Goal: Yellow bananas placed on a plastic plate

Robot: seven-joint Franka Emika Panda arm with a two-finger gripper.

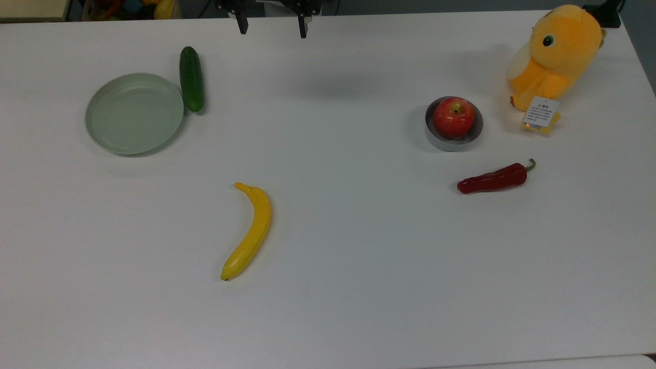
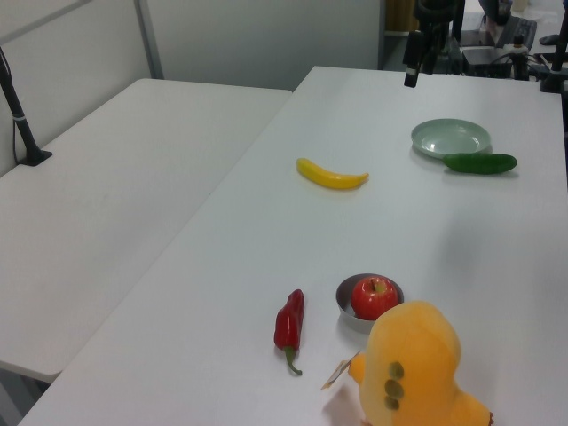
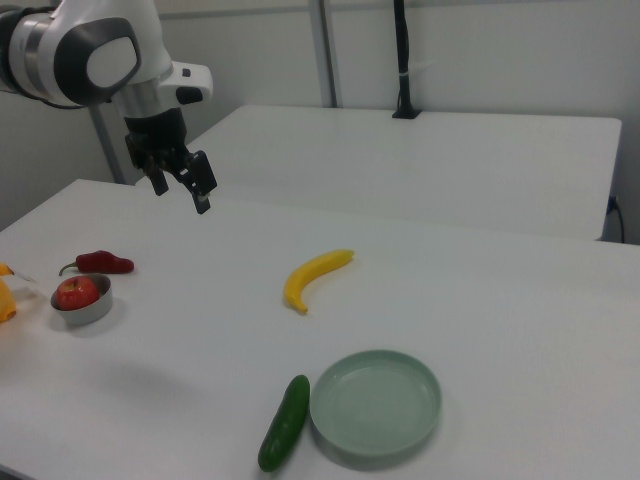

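Observation:
The yellow banana [image 1: 251, 230] [image 2: 331, 175] [image 3: 315, 275] lies flat on the white table, in the lower middle of the top view, with nothing touching it. The pale grey-green plastic plate [image 1: 134, 114] [image 2: 450, 138] [image 3: 376, 405] sits empty toward the top view's left. My gripper [image 1: 272, 24] [image 3: 181, 188] hangs open in the air above the table's far edge at the top of the top view, well away from both banana and plate. Nothing is between its fingers.
A green cucumber [image 1: 191, 78] [image 3: 285, 423] lies against the plate's rim. On the top view's right are a red apple [image 1: 454, 117] in a small metal dish [image 1: 451, 142], a red chili pepper [image 1: 493, 179] and an orange-yellow plush toy [image 1: 556, 56].

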